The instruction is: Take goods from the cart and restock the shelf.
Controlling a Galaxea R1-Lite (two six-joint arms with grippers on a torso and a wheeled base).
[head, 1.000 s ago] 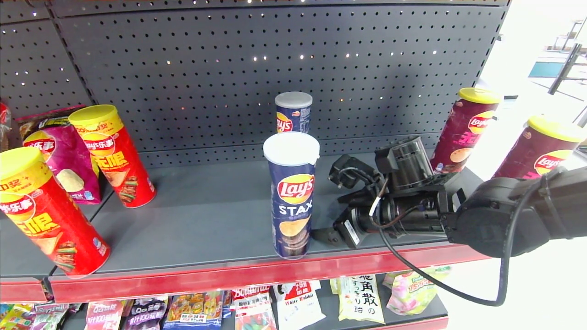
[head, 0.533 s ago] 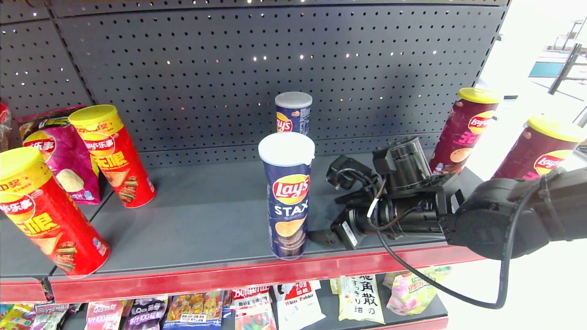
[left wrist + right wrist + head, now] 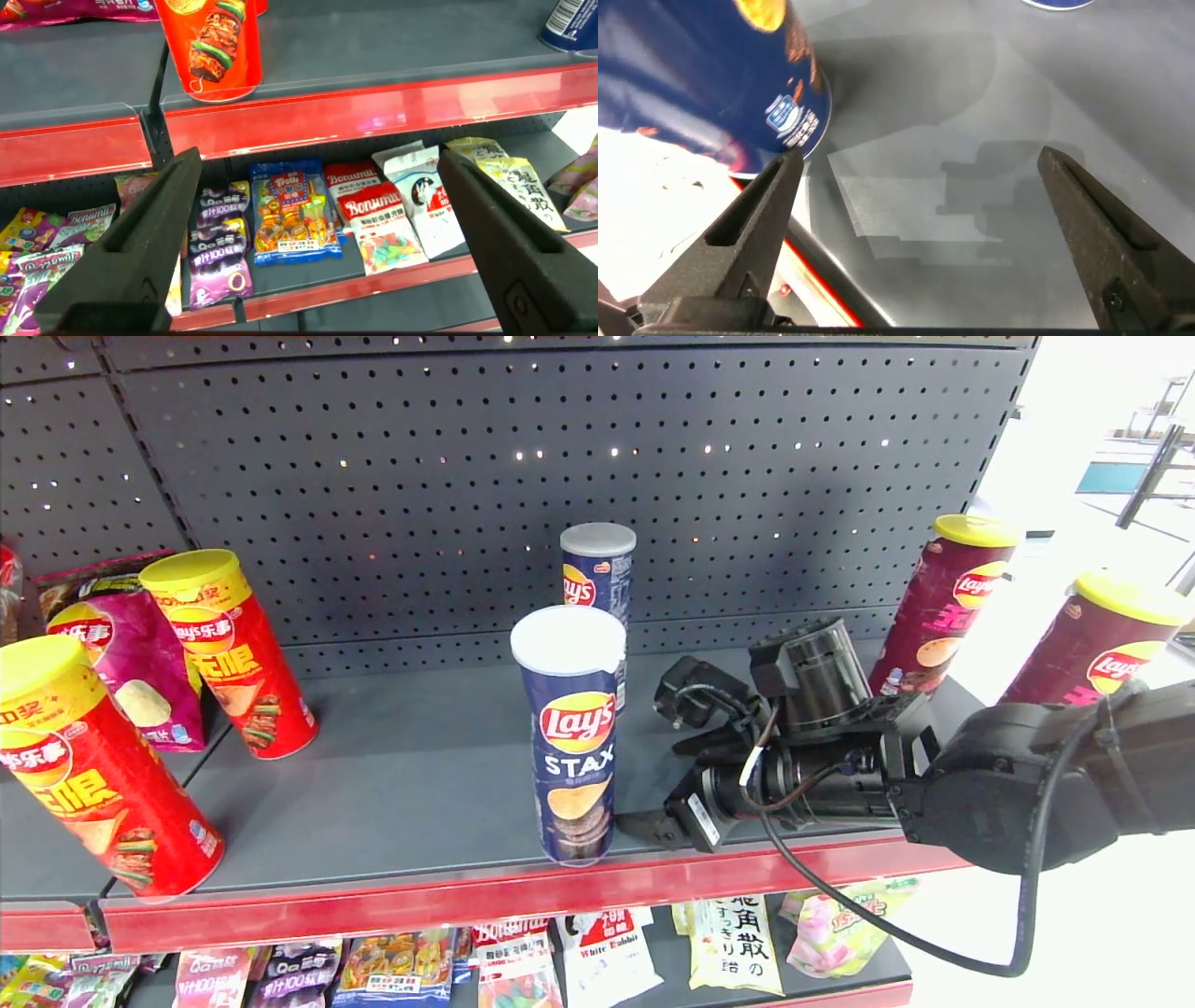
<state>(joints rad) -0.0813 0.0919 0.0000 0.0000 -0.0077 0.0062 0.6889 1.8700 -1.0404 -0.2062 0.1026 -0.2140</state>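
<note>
A tall blue chip can (image 3: 569, 737) with a white lid stands upright near the red front lip of the grey shelf (image 3: 401, 775). My right gripper (image 3: 658, 761) lies just to its right, low over the shelf and open, with one fingertip (image 3: 639, 821) beside the can's base. The right wrist view has that blue can (image 3: 710, 75) beside one finger (image 3: 775, 196) of the wide-open right gripper (image 3: 920, 159). A second, smaller blue can (image 3: 597, 565) stands behind, against the pegboard. My left gripper (image 3: 320, 157) hangs open in front of the lower shelf.
Two red cans (image 3: 229, 649) (image 3: 84, 765) and a purple chip bag (image 3: 131, 644) stand at the left, two maroon cans (image 3: 943, 597) (image 3: 1102, 635) at the right. Snack bags (image 3: 597, 957) fill the lower shelf. Bare shelf lies between the red cans and the blue can.
The front blue can has slid a little to the left along the shelf's front edge, and my right gripper has moved left with it.
</note>
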